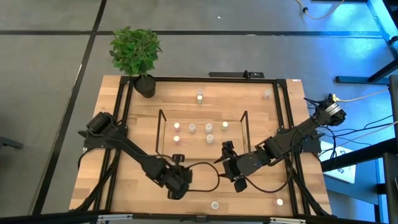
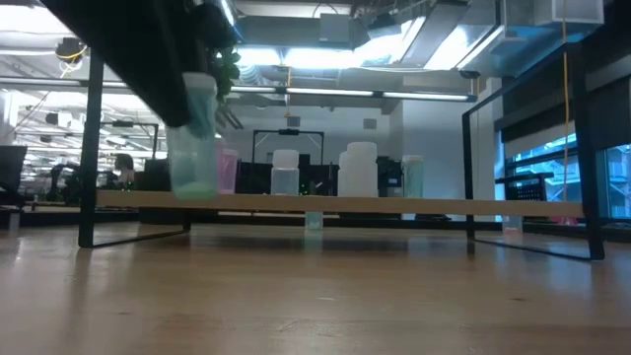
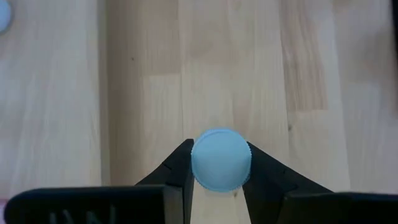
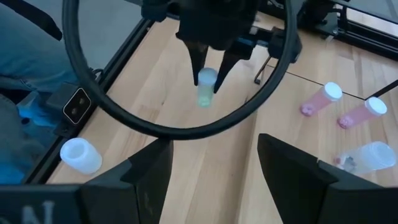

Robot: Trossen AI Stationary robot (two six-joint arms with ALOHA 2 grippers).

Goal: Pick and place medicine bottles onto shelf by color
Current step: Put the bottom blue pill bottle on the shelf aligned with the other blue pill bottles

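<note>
Bottle (image 4: 206,87) pinched in my left gripper (image 3: 219,180), lifted near the surface's (image 1: 143,118) front edge; right gripper (image 4: 214,163) spread. Perhaps six stand on the shelf (image 1: 202,132); strays remain.

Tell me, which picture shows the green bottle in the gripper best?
The right wrist view: the green bottle hangs clearly in the left gripper. The left wrist view shows only its cap; the low view, a blurry side; the high view hides it.

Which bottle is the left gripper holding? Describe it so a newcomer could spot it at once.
Start at the shelf mid-table, then go to its near-left corner, where the left gripper hangs. Clamped there is a green bottle with a whitish cap, the only one lifted off the wood; the pink bottles nearby stand upright.
</note>
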